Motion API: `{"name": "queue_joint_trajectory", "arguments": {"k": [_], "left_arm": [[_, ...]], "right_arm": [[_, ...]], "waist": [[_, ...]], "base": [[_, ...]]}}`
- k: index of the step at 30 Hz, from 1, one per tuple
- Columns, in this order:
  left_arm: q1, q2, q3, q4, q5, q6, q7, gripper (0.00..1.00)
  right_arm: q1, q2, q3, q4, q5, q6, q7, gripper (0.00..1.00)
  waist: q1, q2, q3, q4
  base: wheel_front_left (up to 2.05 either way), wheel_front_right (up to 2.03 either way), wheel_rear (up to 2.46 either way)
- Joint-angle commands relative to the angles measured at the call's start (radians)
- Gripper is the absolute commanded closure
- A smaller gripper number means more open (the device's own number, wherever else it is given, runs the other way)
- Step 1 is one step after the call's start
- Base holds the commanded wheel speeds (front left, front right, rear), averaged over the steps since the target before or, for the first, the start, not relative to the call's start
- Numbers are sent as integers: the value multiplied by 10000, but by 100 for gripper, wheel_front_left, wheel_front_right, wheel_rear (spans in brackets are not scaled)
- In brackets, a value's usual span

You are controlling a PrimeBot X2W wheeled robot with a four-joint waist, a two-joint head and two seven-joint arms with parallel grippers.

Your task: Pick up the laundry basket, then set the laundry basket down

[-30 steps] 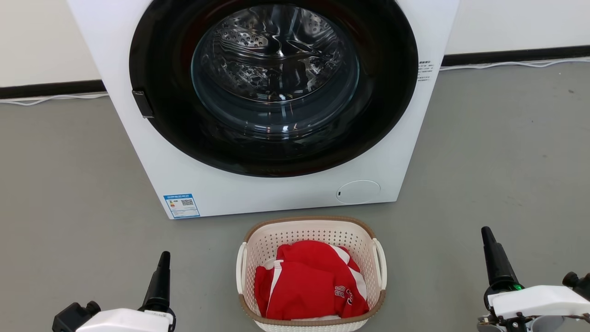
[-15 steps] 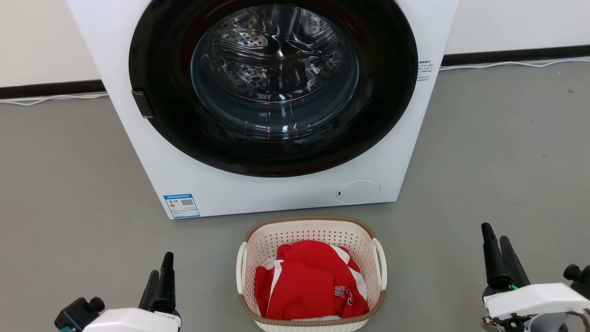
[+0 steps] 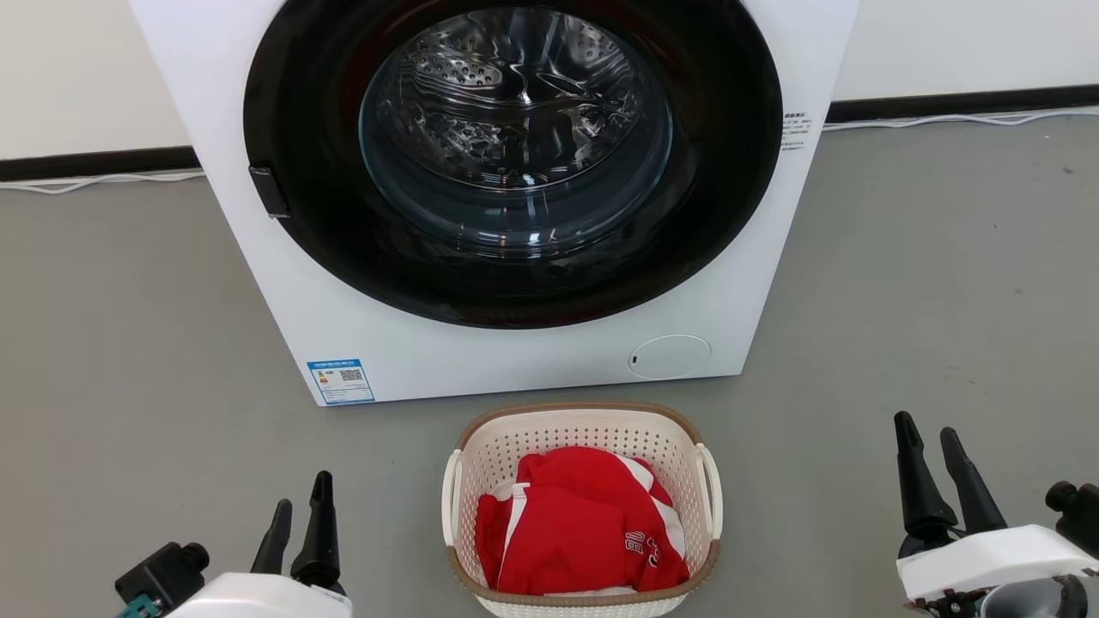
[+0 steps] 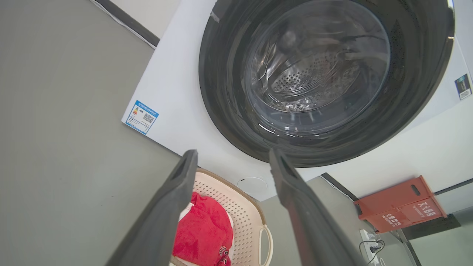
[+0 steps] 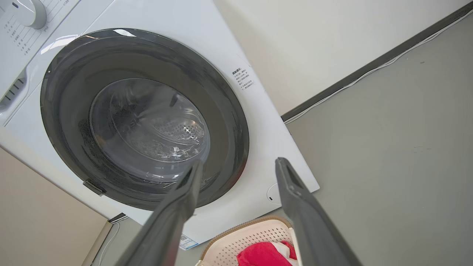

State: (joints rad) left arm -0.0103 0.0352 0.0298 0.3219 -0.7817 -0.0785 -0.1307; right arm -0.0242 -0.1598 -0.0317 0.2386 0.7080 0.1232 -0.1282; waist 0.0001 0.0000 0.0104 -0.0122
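- The left gripper point(image 3: 302, 493) and the right gripper point(image 3: 925, 427) now hold their fingers apart; a second ago each pair was already apart.
- The laundry basket point(image 3: 580, 410) stays on the floor point(image 3: 129, 343) by the washing machine point(image 3: 515, 365), untouched.

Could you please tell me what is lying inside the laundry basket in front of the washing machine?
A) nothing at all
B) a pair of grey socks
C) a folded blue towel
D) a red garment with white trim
D: the head view shows the laundry basket holding a crumpled red garment with white stripes and some white lettering.
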Motion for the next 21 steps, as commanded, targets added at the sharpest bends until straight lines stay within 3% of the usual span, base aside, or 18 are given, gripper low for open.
{"name": "queue_joint_trajectory", "arguments": {"k": [1,21], "left_arm": [[-232,111,157,-224,320,53,-122,0],[-242,132,378,-208,3594,116,-747,0]], "right_arm": [[-375,-246,152,-298,-284,50,-166,0],[-472,-708,395,-36,-2892,63,-781,0]], "waist": [[0,0,3,-2],[0,0,-16,-18]], "base": [[0,0,0],[0,0,0]]}}
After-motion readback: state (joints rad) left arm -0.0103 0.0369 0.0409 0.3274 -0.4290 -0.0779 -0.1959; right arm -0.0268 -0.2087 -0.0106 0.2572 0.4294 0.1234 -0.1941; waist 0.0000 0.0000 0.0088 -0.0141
